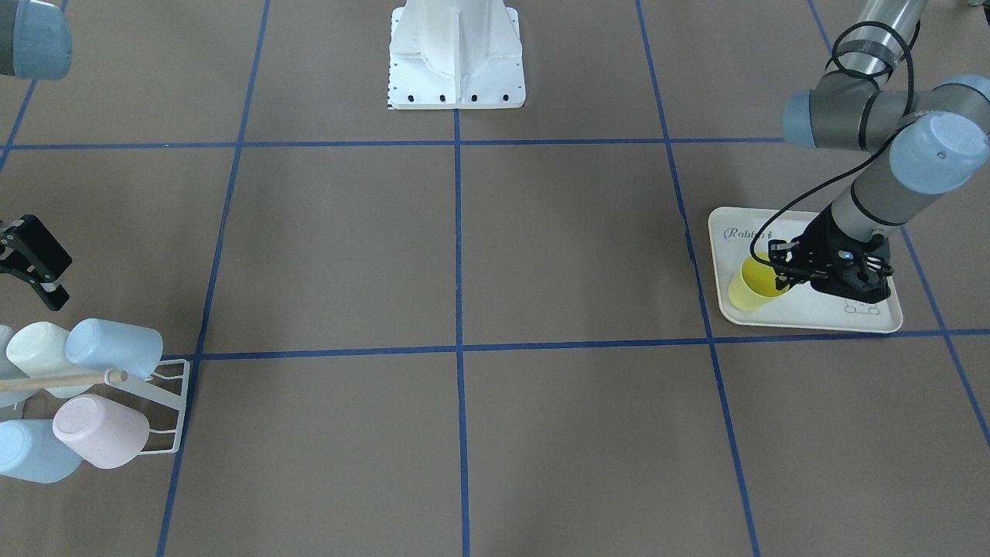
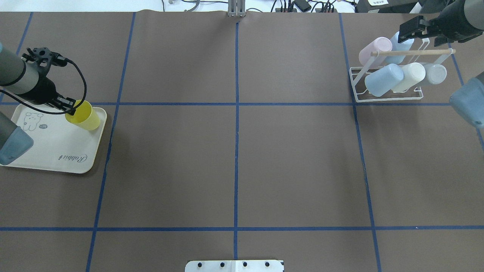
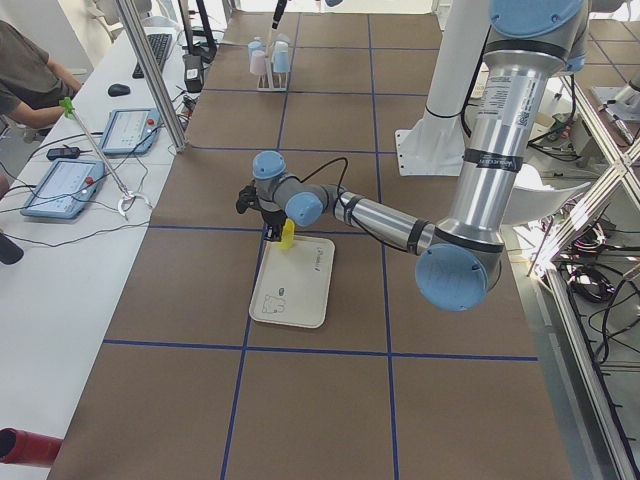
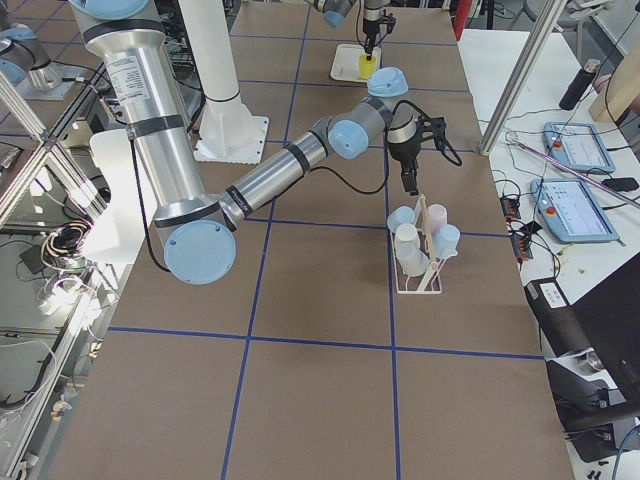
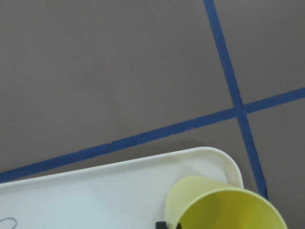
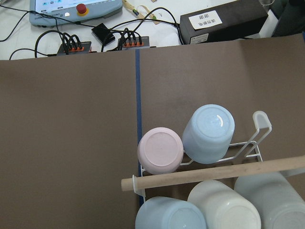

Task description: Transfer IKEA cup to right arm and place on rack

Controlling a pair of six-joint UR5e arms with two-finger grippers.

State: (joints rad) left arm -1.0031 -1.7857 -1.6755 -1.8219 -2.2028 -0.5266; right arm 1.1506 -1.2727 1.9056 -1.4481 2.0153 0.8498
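The overhead view takes in both ends of the brown worktop (image 2: 234, 162): the yellow IKEA cup (image 2: 84, 116) at the far corner of the cream tray (image 2: 56, 151) on the robot's left, and the white wire rack (image 2: 385, 99) well apart on its right, already carrying 5 pastel cups (image 2: 380, 79) under its wooden rod (image 2: 412, 53). The front-facing view adds what the overhead hides, the black fingers of the left hand (image 1: 778, 271) set right at the IKEA cup's rim. The left wrist view shows only the cup's open mouth, the tray corner and a small dark bit just beside the cup wall. The left hand is pinching the wall, not merely straddling it. The right wrist view looks straight down on the rack's cup bottoms and shows no fingers. The right hand (image 2: 407, 32) hangs above the rack's far side, and it is spread. The IKEA cup is a plain, pale yellow tapered tumbler, glossy inside. It stands on the tray with its mouth up and its long axis about vertical.
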